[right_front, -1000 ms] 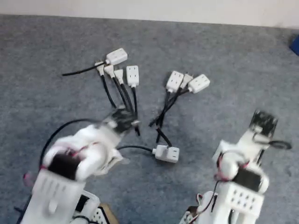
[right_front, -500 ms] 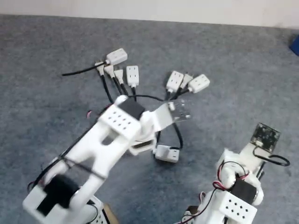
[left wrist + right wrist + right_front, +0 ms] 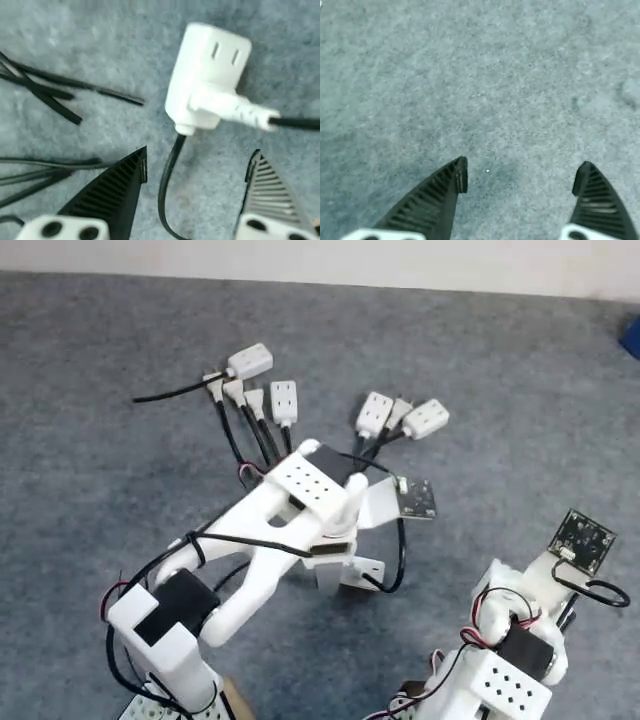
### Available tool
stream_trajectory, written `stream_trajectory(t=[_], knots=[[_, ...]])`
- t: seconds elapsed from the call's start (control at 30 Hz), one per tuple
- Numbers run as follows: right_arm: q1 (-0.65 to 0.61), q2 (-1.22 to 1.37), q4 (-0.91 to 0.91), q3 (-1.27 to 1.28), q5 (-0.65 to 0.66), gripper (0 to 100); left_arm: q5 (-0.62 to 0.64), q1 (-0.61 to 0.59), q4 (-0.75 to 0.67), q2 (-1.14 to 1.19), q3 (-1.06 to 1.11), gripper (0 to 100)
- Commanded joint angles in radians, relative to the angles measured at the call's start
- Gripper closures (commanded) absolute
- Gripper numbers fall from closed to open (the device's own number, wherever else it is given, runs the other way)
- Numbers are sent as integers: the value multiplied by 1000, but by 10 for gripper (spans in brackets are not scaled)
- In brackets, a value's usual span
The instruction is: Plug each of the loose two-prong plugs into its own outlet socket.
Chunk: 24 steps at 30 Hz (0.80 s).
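my left pincer [image 3: 199,151] open, empty, facing white outlet socket [image 3: 207,65], right pincer [image 3: 522,162] open, empty, over grey surface [image 3: 470,75]

From above, the left arm [image 3: 300,502] hid most of the nearest socket [image 3: 368,569] and the lower run of the black cords [image 3: 264,438]. A blue thing [image 3: 632,338] was cut off by the edge.

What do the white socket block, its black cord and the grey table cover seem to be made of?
White socket block: probably hard moulded plastic, smooth with slight sheen, rounded edges.
Black cord: likely rubber or vinyl, matte, bending in a loose curve.
Table cover: seemingly felt or short-pile carpet, fuzzy and speckled.
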Motion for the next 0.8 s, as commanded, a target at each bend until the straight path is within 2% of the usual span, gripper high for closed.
stream_trajectory(t=[0.0,0.23,0.5,0.6,0.77], knots=[[12,-8,-19,-2,14,667,-9,18,-86,-4,-33,674],[12,-8,-19,-2,14,667,-5,50,-250,12,-24,673],[10,-8,-19,-2,14,667,-3,45,-402,243,-36,646],[10,-8,-19,1,14,667,-3,42,-385,266,-67,631],[-16,-12,-19,24,14,667,-3,28,-264,255,-130,638]])
